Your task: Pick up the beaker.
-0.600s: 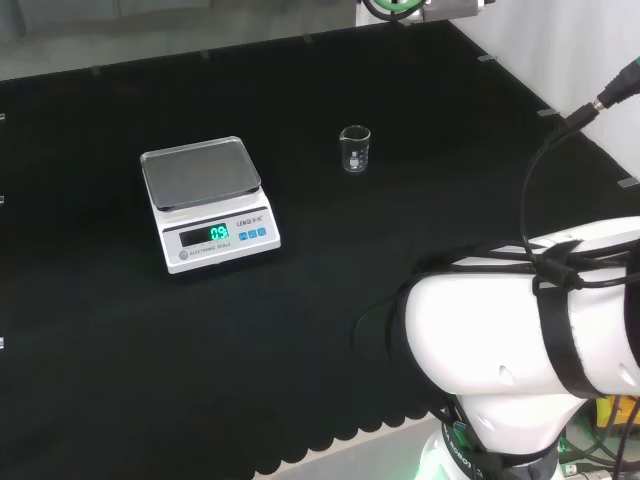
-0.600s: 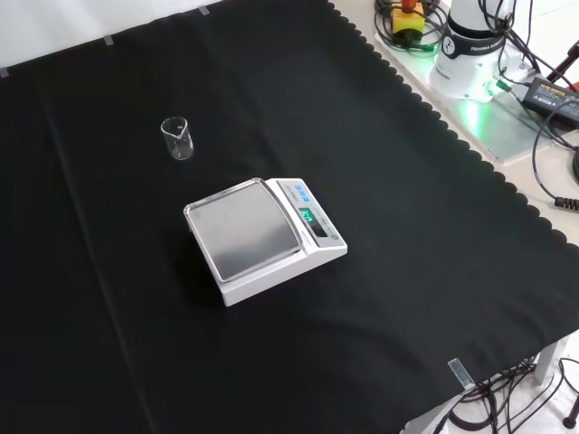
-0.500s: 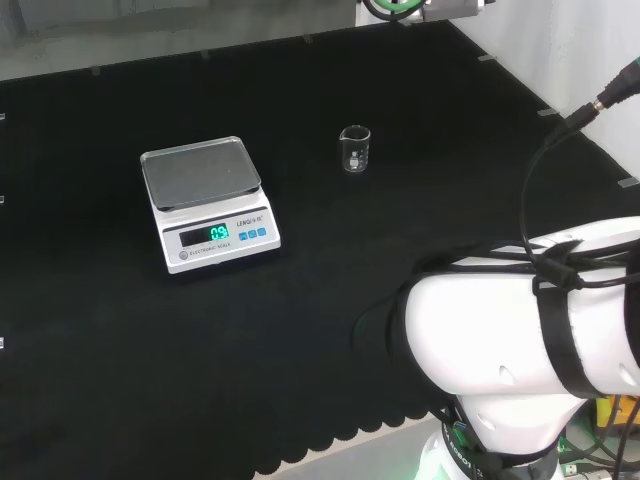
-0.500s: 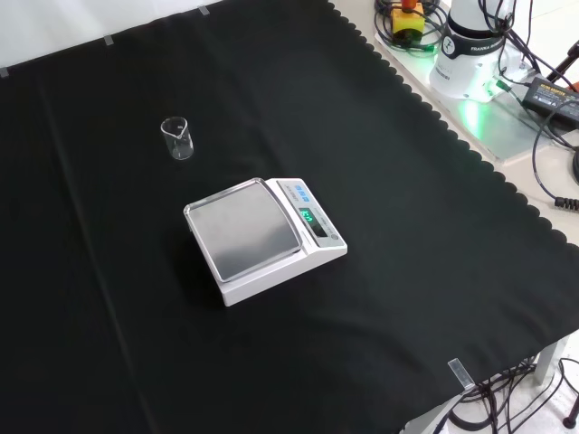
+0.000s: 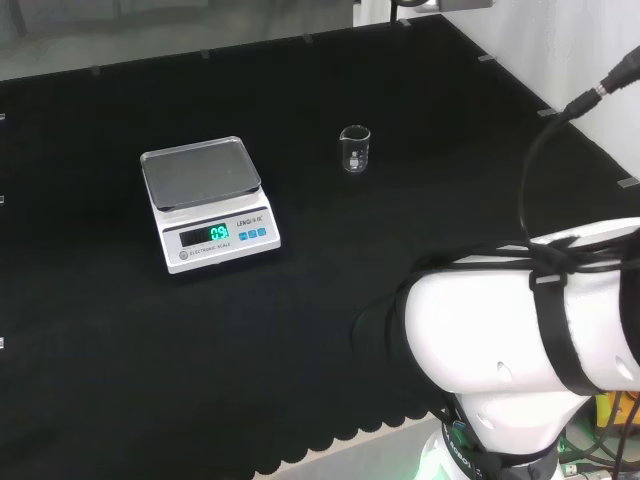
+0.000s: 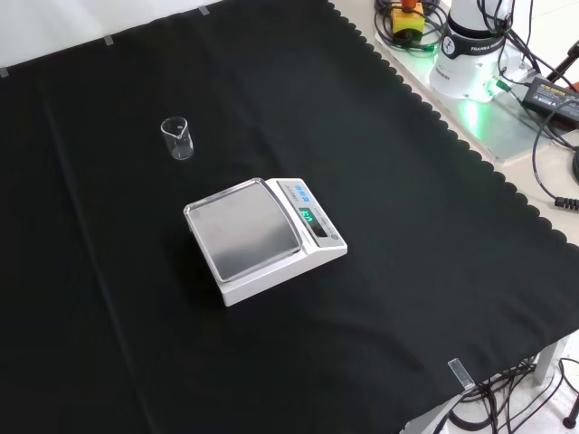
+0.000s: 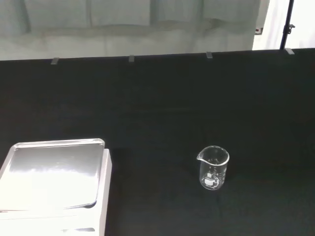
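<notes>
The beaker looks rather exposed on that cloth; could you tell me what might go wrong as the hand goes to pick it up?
1. The beaker is small, clear glass standing upright and alone on the black cloth; a slightly off approach could tip it over.
2. Its faint outline against the cloth may make it hard to locate exactly.
3. The scale stands nearby; a wide sweep could knock it.

Head view: a large white link of the arm [image 5: 520,320] stands at the lower right, rounded at its left end and wrapped with black straps [image 5: 560,330]. Thin black cables [image 5: 530,180] run up from it toward the upper right edge. Below the link sits the arm's base joint [image 5: 480,450], lit green at its foot. Front view: the white base [image 6: 470,45] stands at the upper right on a pale plate, beside the black cloth.
</notes>
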### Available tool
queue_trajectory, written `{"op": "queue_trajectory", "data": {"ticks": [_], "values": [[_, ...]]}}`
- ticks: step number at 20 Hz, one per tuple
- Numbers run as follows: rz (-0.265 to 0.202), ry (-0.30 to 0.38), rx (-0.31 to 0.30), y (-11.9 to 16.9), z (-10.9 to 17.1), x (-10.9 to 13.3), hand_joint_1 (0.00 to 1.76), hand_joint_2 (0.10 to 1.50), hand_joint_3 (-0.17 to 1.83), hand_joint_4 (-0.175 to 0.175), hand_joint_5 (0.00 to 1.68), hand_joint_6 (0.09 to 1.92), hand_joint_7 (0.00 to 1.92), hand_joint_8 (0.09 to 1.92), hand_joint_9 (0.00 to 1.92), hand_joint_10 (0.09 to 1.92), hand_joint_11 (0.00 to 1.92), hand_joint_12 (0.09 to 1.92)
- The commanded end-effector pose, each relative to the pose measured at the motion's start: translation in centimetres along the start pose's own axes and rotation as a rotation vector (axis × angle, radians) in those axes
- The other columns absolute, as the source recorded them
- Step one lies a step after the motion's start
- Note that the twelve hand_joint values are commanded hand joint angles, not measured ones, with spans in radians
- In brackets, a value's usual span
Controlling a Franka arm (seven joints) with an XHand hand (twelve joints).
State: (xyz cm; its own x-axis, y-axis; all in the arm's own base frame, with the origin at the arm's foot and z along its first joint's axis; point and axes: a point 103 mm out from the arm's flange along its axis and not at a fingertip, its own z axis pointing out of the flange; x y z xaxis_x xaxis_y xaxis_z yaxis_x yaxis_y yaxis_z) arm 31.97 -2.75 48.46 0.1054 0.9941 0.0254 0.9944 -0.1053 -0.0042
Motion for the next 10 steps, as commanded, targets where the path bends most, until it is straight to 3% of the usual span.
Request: {"op": "queue_trajectory", "data": {"ticks": [1,10], "values": [[0.013,-0.010,0.013,3.0,0.8,-2.2,0.26,0.82,0.42,-0.066,0.23,0.09,0.10,0.69,0.29,0.76,0.60,1.27],[0.046,-0.039,0.049,10.5,7.3,-5.3,0.12,0.77,0.31,-0.052,0.29,0.09,0.14,0.68,0.31,0.74,0.50,1.31]]}}
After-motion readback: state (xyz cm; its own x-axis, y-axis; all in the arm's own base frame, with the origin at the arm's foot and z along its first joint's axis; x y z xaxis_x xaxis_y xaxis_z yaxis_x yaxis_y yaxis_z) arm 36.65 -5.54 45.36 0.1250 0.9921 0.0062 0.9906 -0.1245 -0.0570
